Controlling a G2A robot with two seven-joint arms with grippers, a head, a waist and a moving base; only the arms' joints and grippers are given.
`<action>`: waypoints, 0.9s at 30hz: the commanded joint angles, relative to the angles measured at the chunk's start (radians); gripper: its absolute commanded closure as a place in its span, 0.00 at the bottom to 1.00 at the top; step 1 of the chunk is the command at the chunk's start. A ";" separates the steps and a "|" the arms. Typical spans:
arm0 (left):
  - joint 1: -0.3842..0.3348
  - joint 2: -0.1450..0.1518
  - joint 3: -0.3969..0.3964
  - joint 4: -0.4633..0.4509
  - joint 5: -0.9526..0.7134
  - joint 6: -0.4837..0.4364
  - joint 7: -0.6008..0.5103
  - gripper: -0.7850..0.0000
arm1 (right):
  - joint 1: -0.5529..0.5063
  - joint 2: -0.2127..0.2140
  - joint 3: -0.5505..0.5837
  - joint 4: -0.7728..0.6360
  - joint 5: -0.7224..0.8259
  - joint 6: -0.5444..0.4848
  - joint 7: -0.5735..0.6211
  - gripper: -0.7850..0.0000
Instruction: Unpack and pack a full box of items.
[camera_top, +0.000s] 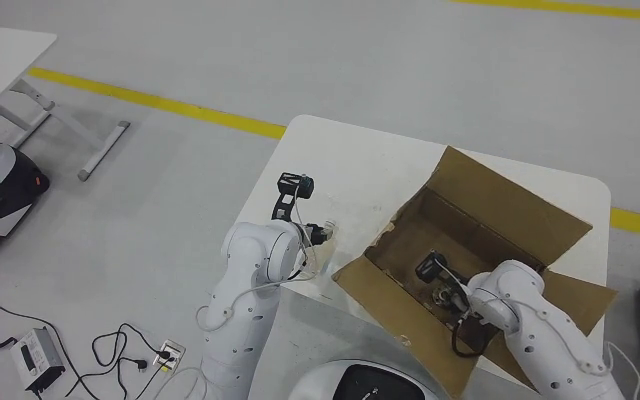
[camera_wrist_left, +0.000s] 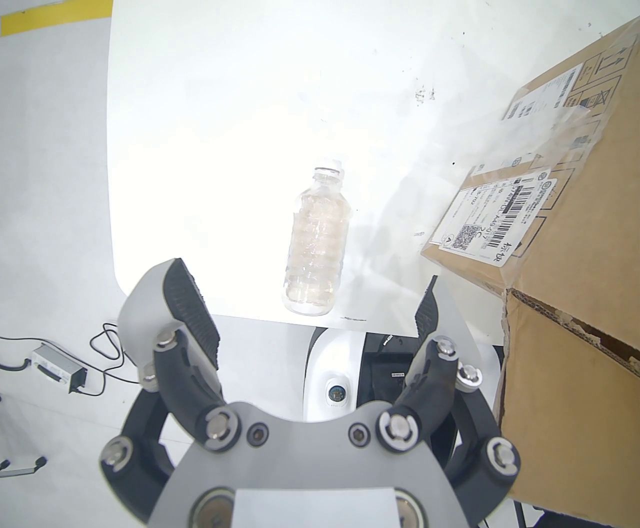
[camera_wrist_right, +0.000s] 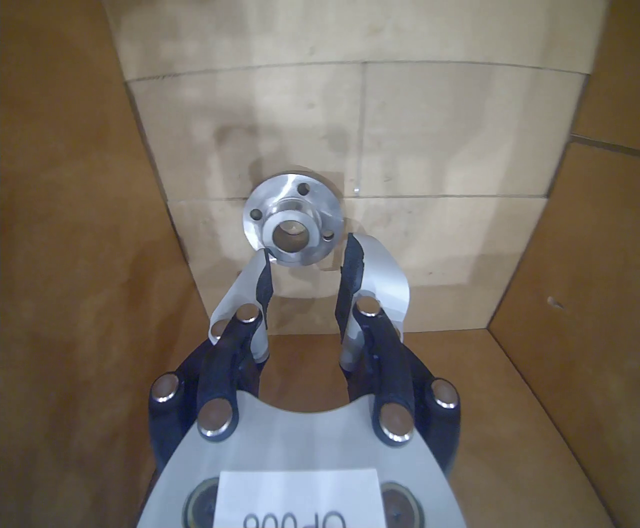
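1. The left gripper (camera_wrist_left: 300, 285) hung wide open and empty above the bottle (camera_wrist_left: 315, 240), which rested on the table (camera_wrist_left: 210, 100) at the box's (camera_top: 500, 200) nine o'clock.
2. Inside the box, the right gripper (camera_wrist_right: 308, 252) stood half open, its fingers (camera_wrist_right: 350, 272) flanking the flange (camera_wrist_right: 280, 192) on the floor; contact unclear.

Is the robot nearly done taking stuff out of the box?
Partly. Done: a clear bottle lies on the table, outside the cardboard box, with the open left gripper near it. In hand: the right gripper is down inside the box, open beside a metal flange, not gripping it yet. Left: lifting that flange out.
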 joint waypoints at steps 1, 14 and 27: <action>0.000 0.000 0.000 0.000 0.000 0.000 0.000 0.00 | -0.007 0.004 0.020 -0.011 0.000 0.013 -0.007 0.51; 0.000 0.000 0.000 0.000 0.000 0.000 0.000 0.00 | -0.051 0.014 0.020 -0.166 -0.035 -0.023 0.073 0.40; 0.000 0.000 0.000 0.000 0.000 0.000 0.000 0.00 | -0.013 -0.015 -0.038 -0.068 -0.044 0.006 0.052 0.55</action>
